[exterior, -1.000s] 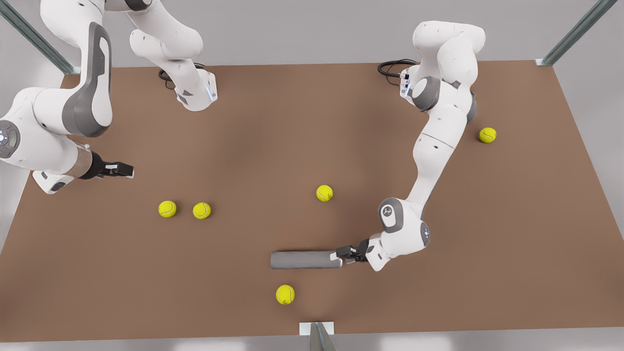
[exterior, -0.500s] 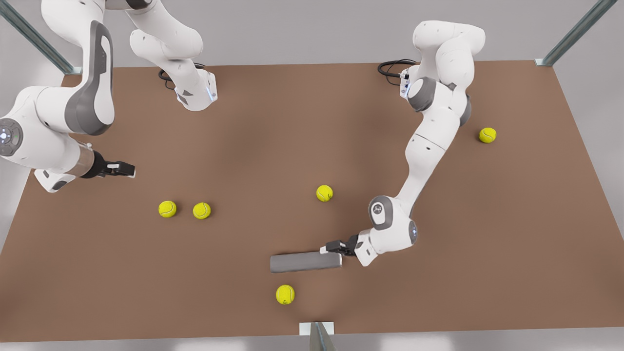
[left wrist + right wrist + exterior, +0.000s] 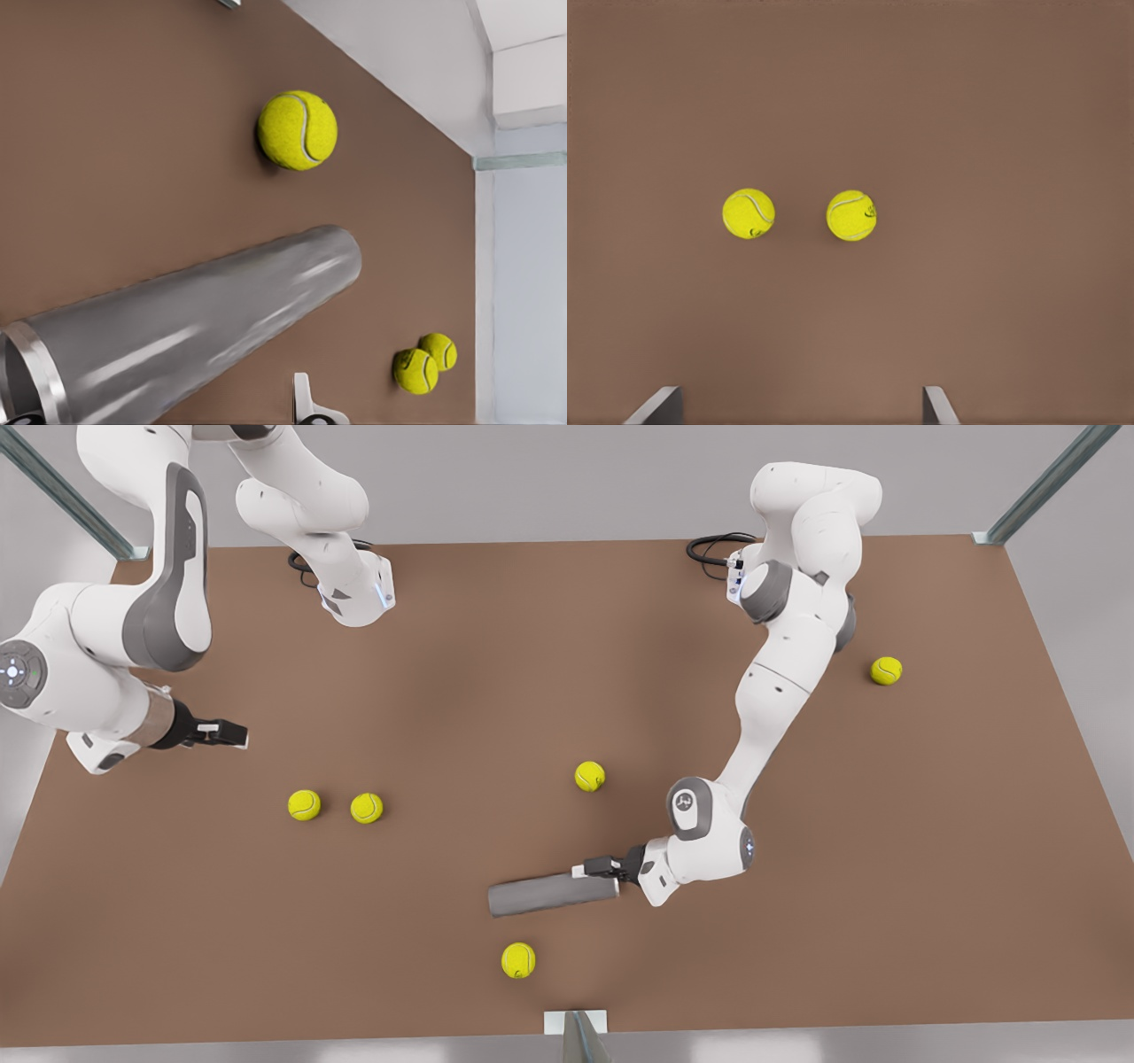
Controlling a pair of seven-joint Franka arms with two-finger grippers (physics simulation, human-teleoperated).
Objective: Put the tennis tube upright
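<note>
The tennis tube (image 3: 549,893) is a glossy grey cylinder lying on its side on the brown table (image 3: 496,664), near the front edge. Its silvery rim end points to the front view's right and sits a little farther back than its other end. My left gripper (image 3: 595,866) reaches in low over that rim end. In the left wrist view the tennis tube (image 3: 204,328) runs away from the camera, and one fingertip (image 3: 304,400) stands apart from its side, so the left gripper is open. My right gripper (image 3: 232,734) waits open at the front view's left.
Two tennis balls (image 3: 304,804) (image 3: 366,807) lie side by side below the right gripper, also seen as balls (image 3: 749,213) (image 3: 851,215). One ball (image 3: 518,960) lies just in front of the tube, another (image 3: 589,776) behind it, and one (image 3: 886,670) at the far right.
My left gripper moved toward the front view's left, over the tube's rim end. The tube's rim end swung slightly backward, leaving the tube slanted. The right arm barely shifted.
</note>
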